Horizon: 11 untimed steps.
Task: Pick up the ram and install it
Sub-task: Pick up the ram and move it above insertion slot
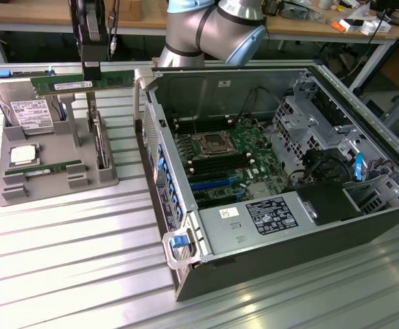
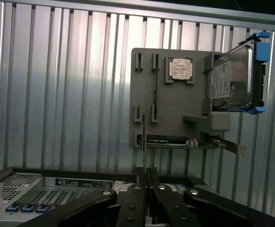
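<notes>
**A:** Pick-up, was it done?

**B:** It looked done. The gripper (image 1: 90,70) was clamped on the ram (image 1: 59,83), pinching its top edge near the middle. The stick hung level in the air over the tray (image 1: 55,188), touching nothing beneath.

**A:** Did the wrist view agree?

**B:** Yes. There the ram (image 2: 143,123) showed edge-on as a thin line running out from between the closed fingers, with the tray (image 2: 147,85) well below it.

**A:** What else sat in the tray?

**B:** A second stick (image 1: 45,168) in its holder, the processor (image 1: 22,154) near it, and the drive (image 1: 27,110) propped at the back.

**A:** And the install?

**B:** Not begun, by my reading. The case (image 1: 206,271) stood open on the exterior view's right of the tray. The slots (image 1: 216,164) on the board (image 1: 244,147) looked empty, as far as I could tell. The ram was well apart from them, not yet over the case. So the grasp and lift were done, and all of the fitting was left.
</notes>
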{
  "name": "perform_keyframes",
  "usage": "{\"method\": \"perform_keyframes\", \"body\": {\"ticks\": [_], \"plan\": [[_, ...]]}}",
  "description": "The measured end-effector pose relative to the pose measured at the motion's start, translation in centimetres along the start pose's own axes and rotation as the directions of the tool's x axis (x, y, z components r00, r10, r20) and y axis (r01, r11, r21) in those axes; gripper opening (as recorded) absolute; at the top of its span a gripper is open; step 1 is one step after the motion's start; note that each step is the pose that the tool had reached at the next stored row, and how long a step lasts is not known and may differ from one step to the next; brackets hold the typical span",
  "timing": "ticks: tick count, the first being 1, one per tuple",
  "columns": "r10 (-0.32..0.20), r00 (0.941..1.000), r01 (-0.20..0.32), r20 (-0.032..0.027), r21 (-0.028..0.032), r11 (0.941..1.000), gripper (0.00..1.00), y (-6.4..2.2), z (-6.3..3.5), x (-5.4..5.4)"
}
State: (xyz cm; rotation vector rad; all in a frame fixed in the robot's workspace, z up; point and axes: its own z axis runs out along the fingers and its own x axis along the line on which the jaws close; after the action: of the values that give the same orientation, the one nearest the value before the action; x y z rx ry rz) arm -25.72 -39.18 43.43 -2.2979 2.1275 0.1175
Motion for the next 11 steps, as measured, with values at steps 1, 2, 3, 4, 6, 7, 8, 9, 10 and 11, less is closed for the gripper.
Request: {"method": "perform_keyframes", "body": {"ticks": [1,2,3,4,6,7,8,9,10,11], "plan": [[0.0,1.0,0.0,0.0,0.0,1.0,0.12,-0.28,-0.01,0.0],[0.0,1.0,0.0,0.0,0.0,1.0,0.12,-0.5,-0.02,0.0],[0.0,1.0,0.0,0.0,0.0,1.0,0.12,-0.78,-0.04,0.1],[0.0,1.0,0.0,0.0,0.0,1.0,0.12,-0.96,-0.05,0.1],[0.0,1.0,0.0,0.0001,0.0001,1.0,0.12,-1.49,-0.07,0.1],[0.0,1.0,0.0,0.0,0.0,1.0,0.12,-1.76,-0.09,0.1],[0.0,1.0,0.0,0.0,0.0,1.0,0.12,-2.14,-0.11,0.2],[0.0,1.0,0.0,0.0,0.0,1.0,0.12,-2.3,-0.11,0.2],[0.0,1.0,0.0,0.0,0.0,1.0,0.12,-2.44,-0.12,0.2],[0.0,1.0,0.0,0.0,0.0,1.0,0.12,-2.68,-0.13,0.2]]}}
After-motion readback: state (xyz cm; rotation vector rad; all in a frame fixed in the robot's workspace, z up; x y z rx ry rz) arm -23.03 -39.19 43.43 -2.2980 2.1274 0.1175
